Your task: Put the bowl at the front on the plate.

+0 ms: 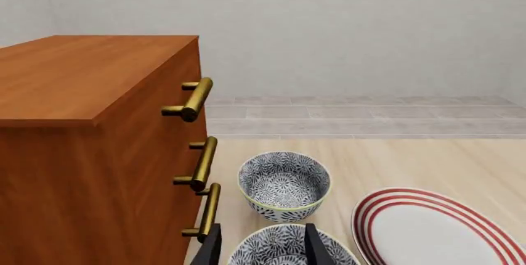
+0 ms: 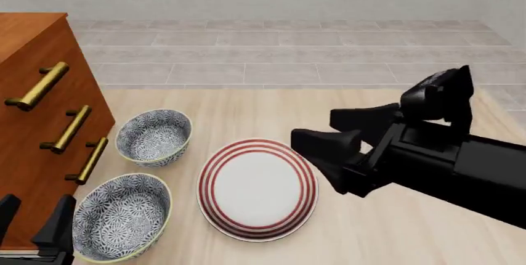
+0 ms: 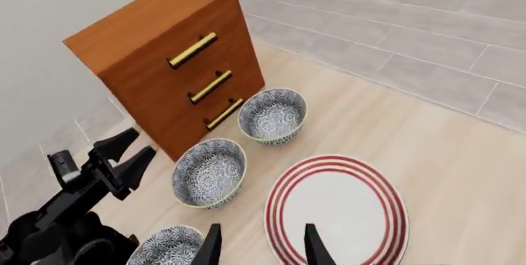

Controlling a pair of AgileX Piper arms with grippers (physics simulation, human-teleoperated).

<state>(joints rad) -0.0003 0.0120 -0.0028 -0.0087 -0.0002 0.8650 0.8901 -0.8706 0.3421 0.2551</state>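
Three alike blue-patterned bowls stand in a row beside the cabinet. The bowl at the front [image 3: 169, 246] shows only in the right wrist view, cut by the picture's edge, close to the left arm's body. The middle bowl [image 2: 122, 216] and far bowl [image 2: 154, 137] lie beyond it. The red-ringed plate [image 2: 257, 188] rests bare to the right of the middle bowl. My left gripper [image 2: 34, 212] is open and empty, between the cabinet and the middle bowl. My right gripper [image 2: 314, 125] hangs open and empty above the plate's right side.
A wooden drawer cabinet [image 2: 37, 80] with three brass handles [image 2: 74, 129] stands at the table's left, close to the bowls and the left gripper. Light wooden tabletop [image 2: 411, 234] stretches to the right of the plate under the right arm. A tiled floor lies beyond the table.
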